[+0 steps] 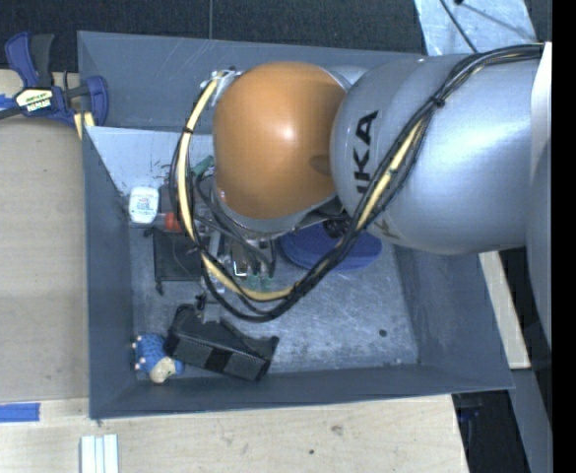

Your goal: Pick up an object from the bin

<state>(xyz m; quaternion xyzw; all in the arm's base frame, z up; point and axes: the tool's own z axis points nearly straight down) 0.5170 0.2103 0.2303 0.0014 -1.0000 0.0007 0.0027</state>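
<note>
My gripper (240, 260) is low over the left half of the bin, its body showing just under the orange cover. Right below it a black oblong block (219, 349) lies near the bin's front wall, tilted slightly. A small blue and yellow toy figure (153, 356) rests against the block's left end. A dark flat piece (174, 258) lies just left of the gripper. A blue rounded thing (333, 249) sits to its right, partly hidden by the arm.
A small white item with a blue label (143, 205) lies by the left wall, with a red bit (172, 222) beside it. The arm and its cables cover the bin's back and middle. Bare grey floor shows at the front right.
</note>
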